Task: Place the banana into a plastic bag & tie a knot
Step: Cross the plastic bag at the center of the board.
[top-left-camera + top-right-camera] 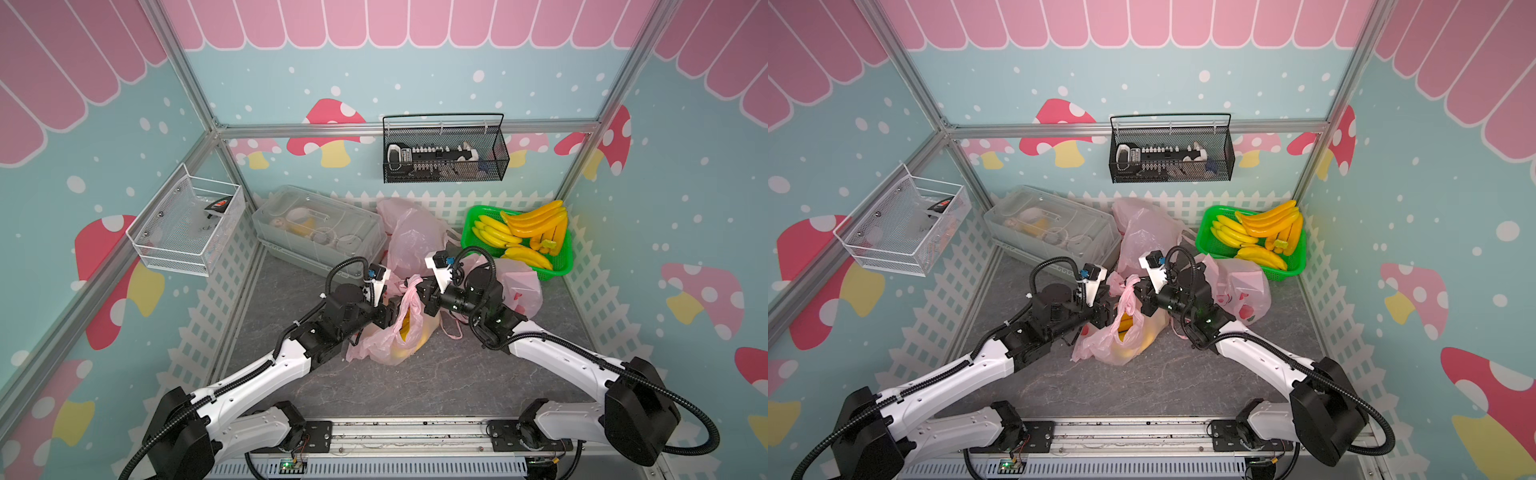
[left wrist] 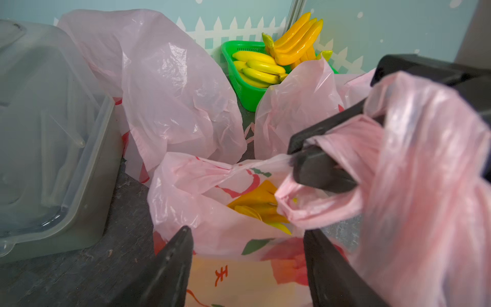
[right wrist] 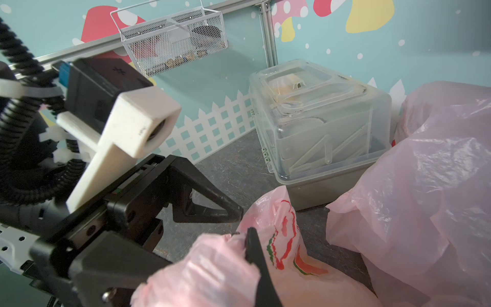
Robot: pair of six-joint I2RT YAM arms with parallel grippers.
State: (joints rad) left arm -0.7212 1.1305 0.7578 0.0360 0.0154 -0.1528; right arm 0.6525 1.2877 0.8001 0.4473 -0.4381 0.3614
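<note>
**Top views.** The plastic bag (image 1: 384, 347) lies on the bench (image 1: 415, 386) between the two arms, with its mouth facing up. The banana (image 1: 405, 328) is inside and shows yellow through the opening. The right end effector (image 1: 420, 290) holds one bag handle (image 1: 413, 284) raised above the mouth, probably to keep it taut and reachable for knotting. The left end effector (image 1: 392, 311) sits at the opposite side of the mouth.

**Left wrist view.** The left end effector is released. Its fingers (image 2: 170, 263) stand well apart and straddle the upper part of the bag without pinching it. A loose part of the bag drapes over one finger; whether this is the second handle cannot be determined. Ahead of it, the right end effector is clenched on the twisted bag handle.

**Right wrist view.** One thin finger of the right end effector presses against the gathered pink plastic. The left jaws gape just beside it. The banana appears fully inserted, and no knot is formed yet.
</note>
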